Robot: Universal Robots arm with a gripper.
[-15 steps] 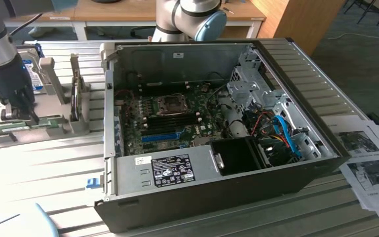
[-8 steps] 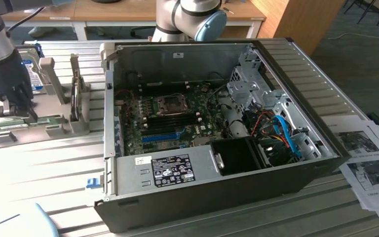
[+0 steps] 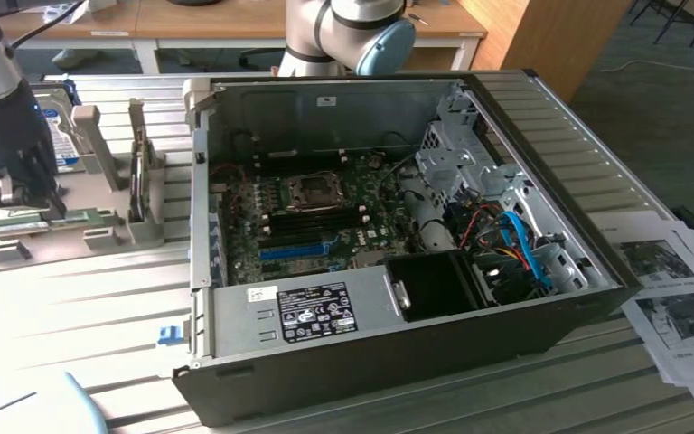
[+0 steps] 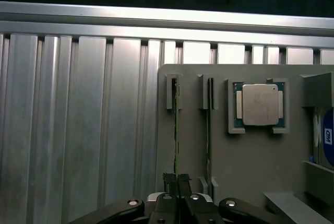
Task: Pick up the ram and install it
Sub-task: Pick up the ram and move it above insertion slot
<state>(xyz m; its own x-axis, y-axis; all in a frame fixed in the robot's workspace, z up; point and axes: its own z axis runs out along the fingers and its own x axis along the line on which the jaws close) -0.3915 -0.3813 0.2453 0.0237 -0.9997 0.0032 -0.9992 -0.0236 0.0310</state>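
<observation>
— What has the claw [image 4: 177, 182] got?
— It is clenched on the upper edge of the ram [image 4: 176, 125], which stands on edge in a slot of the grey holder [image 4: 250, 172]. The slot probably keeps the thin board upright so it can be pinched by its faces from above.
— And the neighbours?
— A second stick [image 4: 209, 125] stands in the next slot, just beside it. A CPU [image 4: 259, 104] lies flat in its own pocket.
— Where does the holder sit?
— Near the edge of the surface [image 3: 82, 307] on the exterior view's left, beside the case [image 3: 360, 362]. The case lies open side up, likely so the motherboard [image 3: 311, 217] can be reached from above.
— The room?
— The surface is ribbed metal, with papers [image 3: 672, 298] at its opposite edge and wooden desks [image 3: 202, 18] behind.
</observation>
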